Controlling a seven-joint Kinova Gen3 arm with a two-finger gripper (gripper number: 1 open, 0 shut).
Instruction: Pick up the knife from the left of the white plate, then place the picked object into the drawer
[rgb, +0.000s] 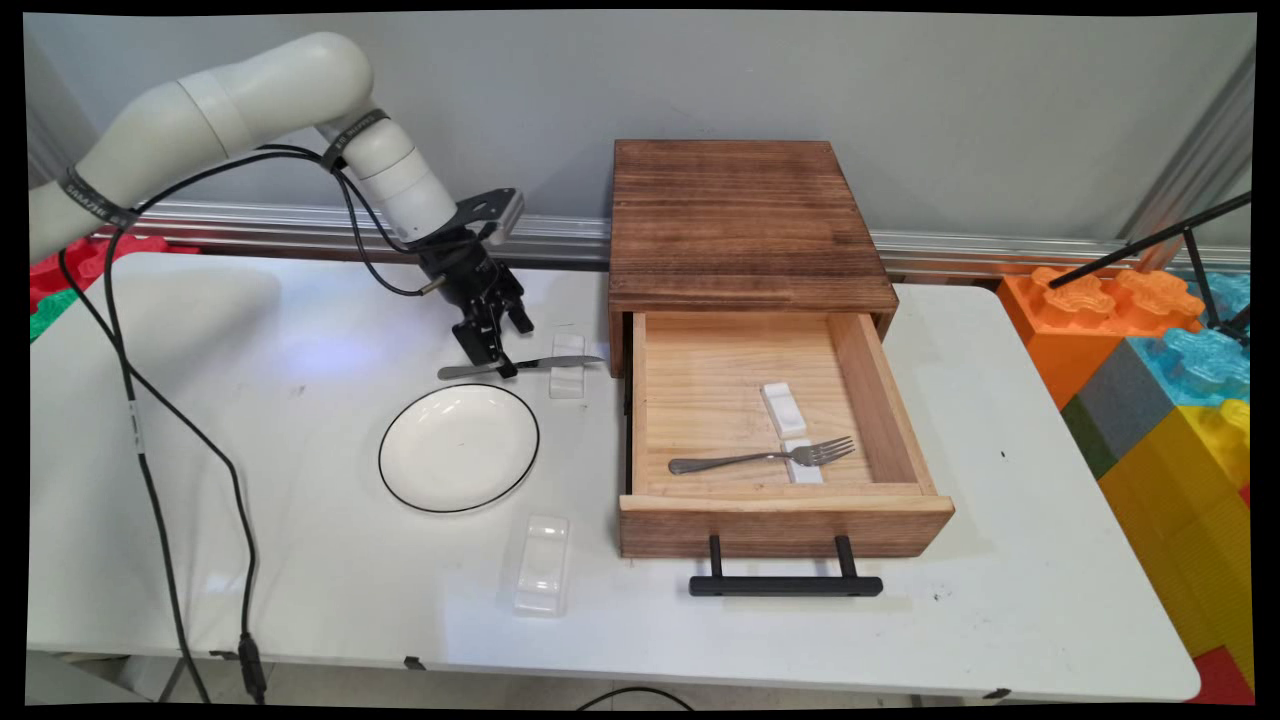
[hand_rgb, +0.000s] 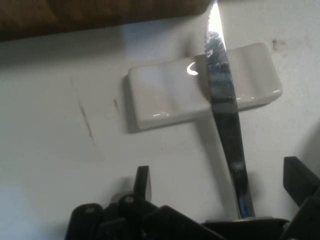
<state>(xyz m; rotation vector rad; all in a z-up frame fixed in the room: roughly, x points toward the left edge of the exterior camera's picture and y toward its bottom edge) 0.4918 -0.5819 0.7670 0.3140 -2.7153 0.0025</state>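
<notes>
Wooden box (rgb: 745, 215) has its drawer (rgb: 770, 515) pulled out, showing a fork (rgb: 760, 458) propped on a rest (rgb: 790, 425). Left of it sits a plate (rgb: 458, 447). Behind that, the gripper (rgb: 497, 352), fingers apart, straddles a knife (rgb: 520, 366) whose blade lies on another rest (rgb: 567, 366).

You have a polished metal knife (hand_rgb: 223, 107) with a serrated edge, shining across a glossy white ceramic cutlery rest (hand_rgb: 165, 95). The worktop (rgb: 300, 560) is smooth matt white, lightly scuffed. The plate (rgb: 459, 448) looks glazed. The drawer box (rgb: 745, 215) is dark, rough-grained wood; its drawer (rgb: 785, 525) is paler, with a matt black handle (rgb: 785, 585).
</notes>
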